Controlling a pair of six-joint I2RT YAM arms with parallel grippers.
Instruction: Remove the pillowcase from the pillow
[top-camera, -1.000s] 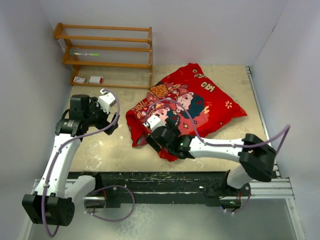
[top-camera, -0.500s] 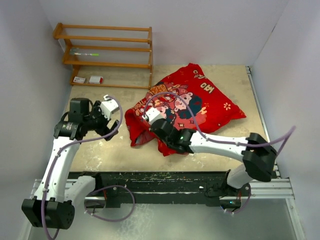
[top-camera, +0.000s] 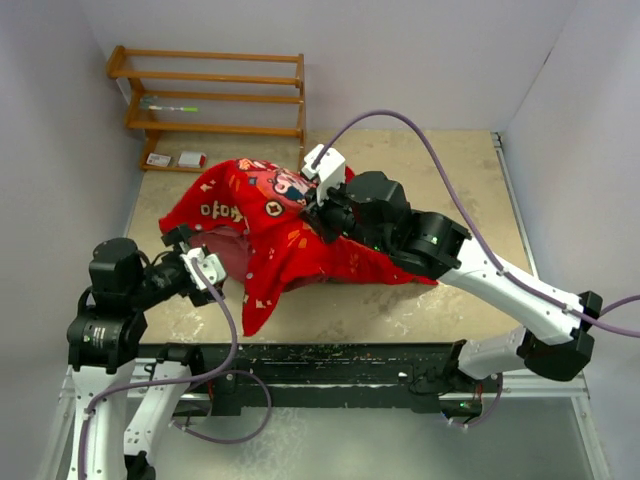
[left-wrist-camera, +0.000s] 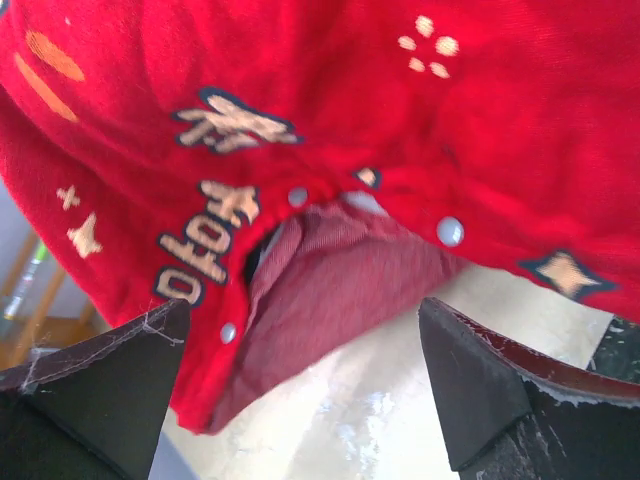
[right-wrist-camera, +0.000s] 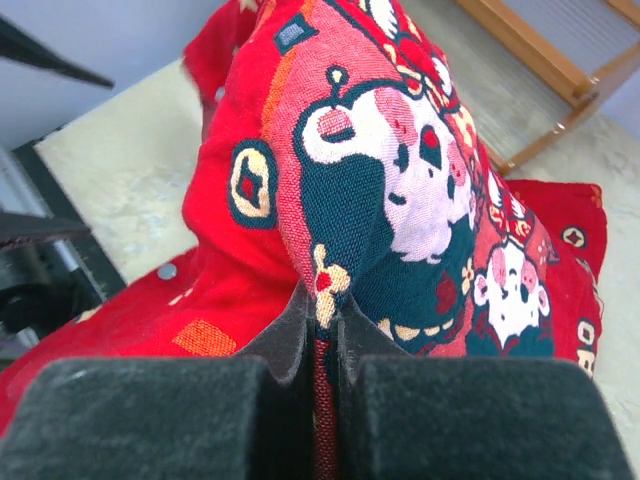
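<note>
Bright red printed fabric pillowcase (top-camera: 270, 215): raised in a heap, its edges draped on the beige tabletop (top-camera: 450, 170), near the wooden rack (top-camera: 215, 95).
Right gripper (right-wrist-camera: 320, 310): I see its fingers pinched tight on a fold of cartoon print.
Left gripper (left-wrist-camera: 300, 318): spread wide, holding nothing, facing the snap-studded opening with its paler lining.

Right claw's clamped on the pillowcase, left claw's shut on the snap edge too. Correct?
Not quite. The right claw is clamped on the pillowcase, but the left claw is open. The left wrist view shows its fingers spread wide in front of the snap edge, gripping nothing.
</note>
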